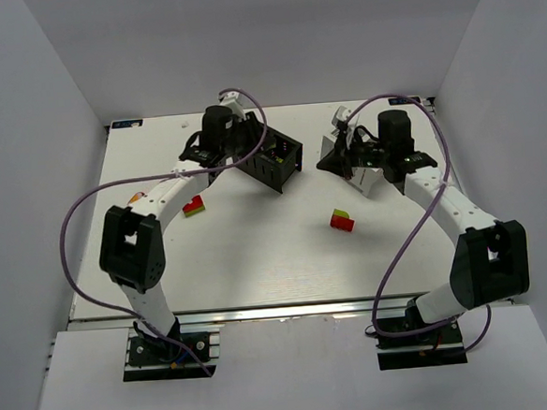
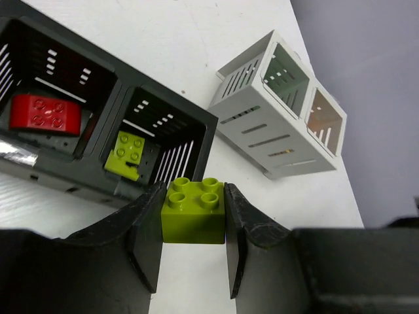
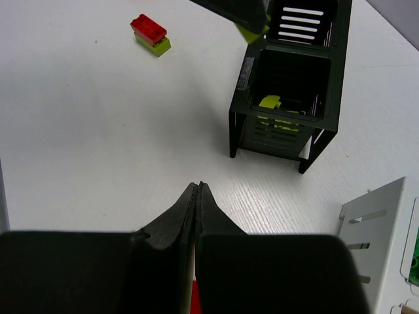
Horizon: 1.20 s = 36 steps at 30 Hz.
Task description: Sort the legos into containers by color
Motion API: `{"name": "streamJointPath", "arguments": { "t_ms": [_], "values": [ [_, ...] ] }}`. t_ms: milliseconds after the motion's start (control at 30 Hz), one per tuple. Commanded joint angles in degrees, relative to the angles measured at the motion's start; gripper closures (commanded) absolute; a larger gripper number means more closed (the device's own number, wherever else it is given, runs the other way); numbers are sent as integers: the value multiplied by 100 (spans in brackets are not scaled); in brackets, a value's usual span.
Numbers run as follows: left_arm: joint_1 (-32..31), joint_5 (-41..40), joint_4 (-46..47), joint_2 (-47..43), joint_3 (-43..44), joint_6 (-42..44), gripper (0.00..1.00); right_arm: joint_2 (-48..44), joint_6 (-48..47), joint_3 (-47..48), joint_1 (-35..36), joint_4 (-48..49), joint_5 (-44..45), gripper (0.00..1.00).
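Note:
My left gripper is shut on a lime-green lego, held just above and beside the black container. That container has a red lego in one compartment and a green lego in the other. The white container lies beyond it. My right gripper is shut with nothing between its fingers, high over the table between the two containers. A red-on-green stack lies on the table. In the top view the left gripper is at the black container and the right gripper by the white container.
Another red-and-green stack lies mid-table in front of the right arm. A small orange piece sits near the left edge. White walls enclose the table on three sides. A red sliver shows under my right fingers.

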Motion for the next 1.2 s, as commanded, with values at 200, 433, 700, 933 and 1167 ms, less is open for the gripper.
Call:
{"name": "streamJointPath", "arguments": {
  "t_ms": [200, 433, 700, 933, 1167],
  "values": [
    [-205, -631, -440, 733, 1076, 200, 52, -442, -145, -235, -110, -72, 121, 93],
    [-275, -754, -906, 1216, 1762, 306, 36, -398, -320, -130, -198, -266, 138, 83],
    [-302, -955, -1073, 1024, 1982, 428, 40, -372, -838, -42, -259, -696, 147, 64],
    [-83, -1316, -1215, -29, 1283, 360, 52, -109, -2307, 90, -268, -2401, 672, 48],
    [208, -1931, -977, -1936, -704, -133, 4, -81, -3290, -269, -268, -3623, 1210, 41]
  ]
}}
